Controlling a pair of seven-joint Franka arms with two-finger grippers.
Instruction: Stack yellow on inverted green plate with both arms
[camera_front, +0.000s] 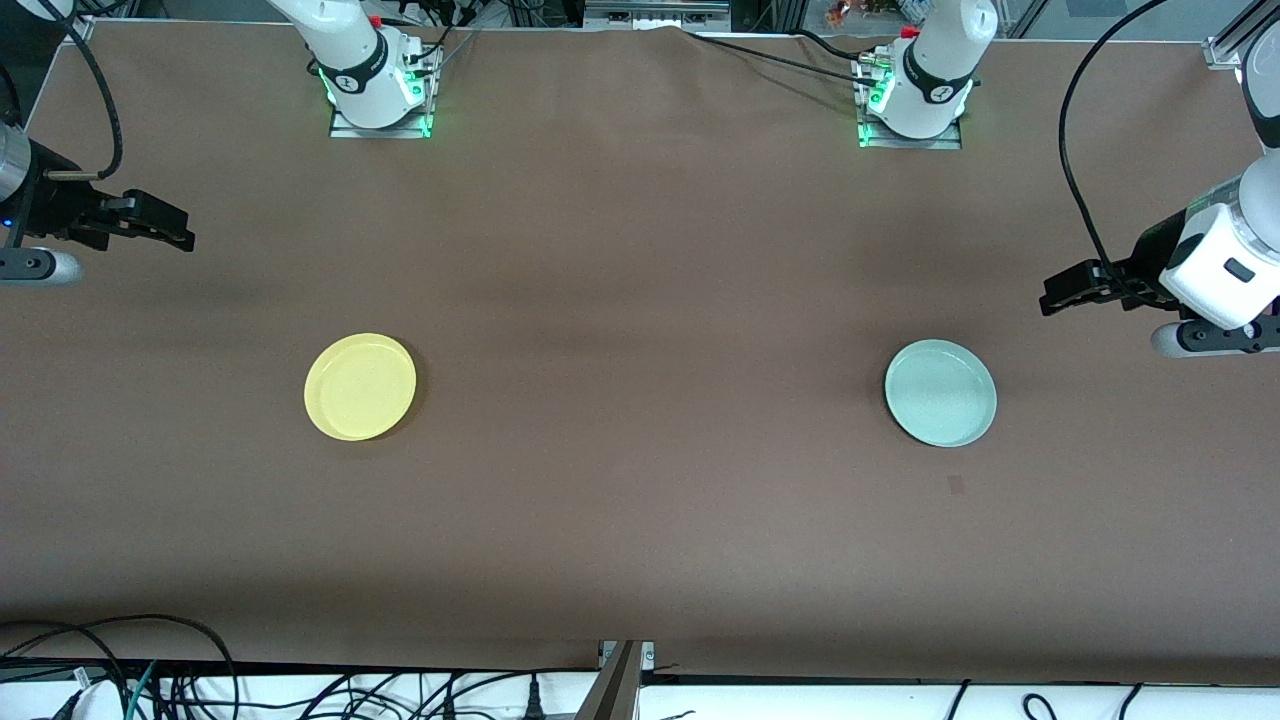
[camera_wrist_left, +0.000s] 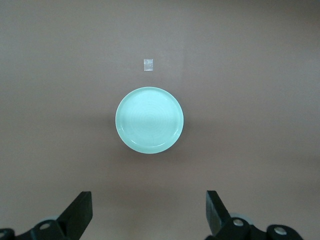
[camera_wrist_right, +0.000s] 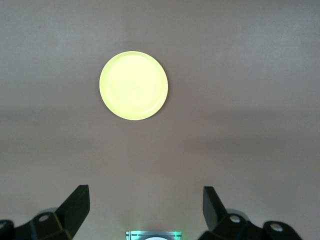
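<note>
On the desk (camera_front: 640, 300) nothing is stacked yet. Yellow plate (camera_front: 360, 386) lies toward the right arm's end, green plate (camera_front: 940, 392) toward the left arm's end, well apart, both rim-up; flip and stack remain. Left claw (camera_wrist_left: 149, 212) and right claw (camera_wrist_right: 146, 210) hang high at the desk's ends, spread wide, empty.

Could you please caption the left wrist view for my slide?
Open left gripper hangs above the upright green plate on the brown table, a small tape square beside it.
</note>
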